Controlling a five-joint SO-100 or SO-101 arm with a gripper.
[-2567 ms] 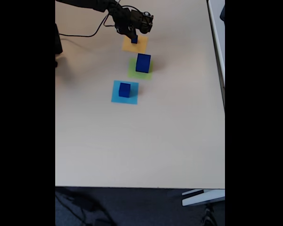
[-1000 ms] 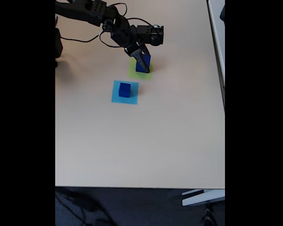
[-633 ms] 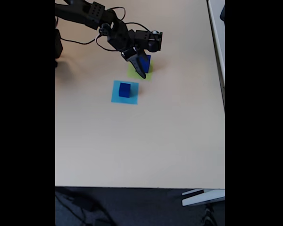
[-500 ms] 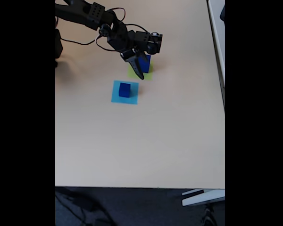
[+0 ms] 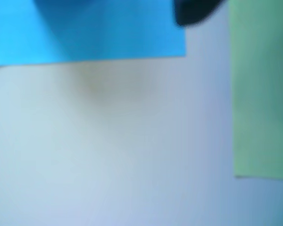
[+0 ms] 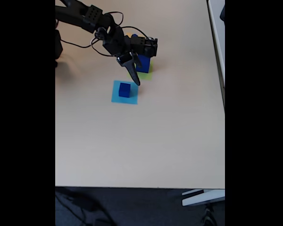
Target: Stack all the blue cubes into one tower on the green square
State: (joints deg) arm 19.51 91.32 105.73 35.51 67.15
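Blue cubes are seen at three places in the fixed view, and the pincer [image 6: 134, 77] hangs between two of them, its dark pointed fingers [image 6: 133, 73] directed down toward the desk [image 6: 141, 141]. How far the pincer is parted cannot be told from either view, and nothing is seen held in it. In the fixed view the fingertips lie just beyond the upper right corner of the light-blue square [image 6: 116, 96] and just beside the lower left edge of the green square [image 6: 149, 74]. The largest blue cube [image 6: 143, 65] is seen on the green square, partly covered by the black arm [image 6: 108, 35]; a smaller cube is seen on the yellow square, partly hidden, since the wrist body lies in front. A medium blue cube [image 6: 124, 89] stands upright near the middle of the light-blue square, apart from the pincer tips. In the wrist view, which is blurred, the light-blue square [image 5: 85, 30] is shown along the top edge, the green square [image 5: 262, 89] along the right edge, and bare desk [image 5: 108, 150] between and below them; a dark fingertip [image 5: 193, 12] enters at the top, between the two patches. Black cables [image 6: 82, 44] are routed from the arm toward the upper left edge of the desk in the fixed view.
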